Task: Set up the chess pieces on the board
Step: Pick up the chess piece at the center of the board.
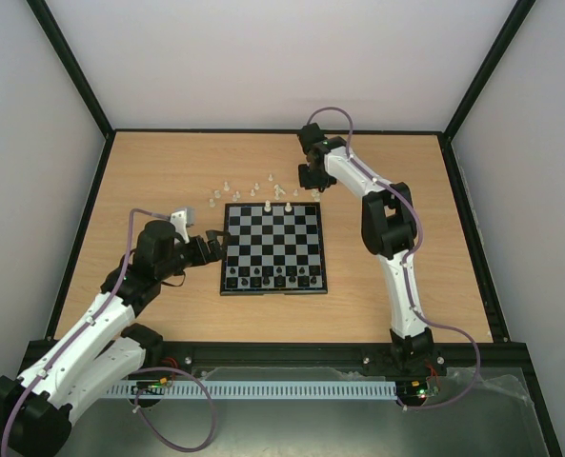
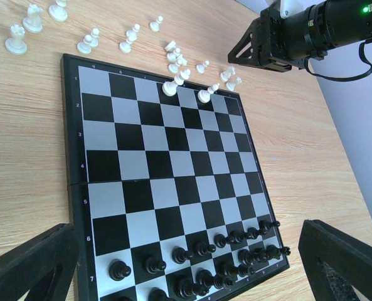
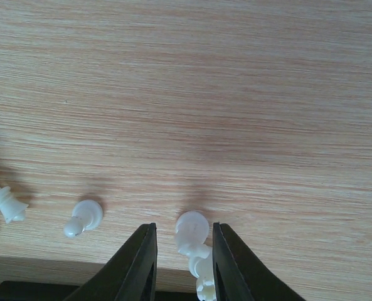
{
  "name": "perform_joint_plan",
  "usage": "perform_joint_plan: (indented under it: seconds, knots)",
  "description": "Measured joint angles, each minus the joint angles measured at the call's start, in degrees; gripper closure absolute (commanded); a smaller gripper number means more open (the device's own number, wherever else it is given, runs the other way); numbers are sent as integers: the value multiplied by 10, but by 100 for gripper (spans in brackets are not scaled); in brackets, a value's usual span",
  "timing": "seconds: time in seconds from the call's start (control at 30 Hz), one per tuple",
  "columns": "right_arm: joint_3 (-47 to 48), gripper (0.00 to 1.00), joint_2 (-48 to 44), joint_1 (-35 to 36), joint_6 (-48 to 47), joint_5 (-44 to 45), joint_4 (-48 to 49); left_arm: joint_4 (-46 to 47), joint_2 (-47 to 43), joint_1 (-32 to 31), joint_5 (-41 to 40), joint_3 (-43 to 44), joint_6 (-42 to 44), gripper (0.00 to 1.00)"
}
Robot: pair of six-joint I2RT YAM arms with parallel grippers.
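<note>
Right end effector (image 3: pixel 184 235), slightly spread, straddles lying white piece (image 3: pixel 192 227), unpinched; left end effector (image 2: pixel 186 266) spread wide. Hazard: off-centre squeeze could roll piece toward 9 o'clock neighbour (image 3: pixel 84 216).

Board (image 1: pixel 272 243) flat on surface (image 1: pixel 168 171); black and silvery-grey checks, thin dark border. Black pieces (image 1: pixel 274 276) upright along the two near rows. Two white pieces (image 1: pixel 268 206) upright on far row. Other white pieces (image 1: pixel 239 193) scattered off-board just beyond far edge, some upright, some toppled.
</note>
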Motion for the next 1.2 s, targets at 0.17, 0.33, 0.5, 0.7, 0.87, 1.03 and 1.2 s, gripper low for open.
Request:
perform_joint_plan:
  seconds: [0.17, 0.33, 0.5, 0.7, 0.87, 1.03, 1.2]
  knots:
    - [0, 76, 0, 0, -2, -2, 0, 0, 0, 0, 0, 0, 0, 1]
    - [0, 77, 7, 0, -2, -2, 0, 0, 0, 1, 0, 0, 0, 1]
    - [0, 81, 21, 0, -2, -2, -3, 0, 0, 4, 0, 0, 0, 1]
    - [0, 85, 26, 0, -7, -3, -7, 0, 1, 4, 2, 0, 0, 1]
    - [1, 89, 26, 0, -8, -2, -7, 0, 1, 4, 5, 0, 0, 1]
    - [5, 92, 26, 0, -8, -1, -7, 0, 1, 4, 6, 0, 0, 1]
    - [-1, 92, 19, 1, -7, -2, -1, 0, 1, 4, 6, 0, 0, 1]
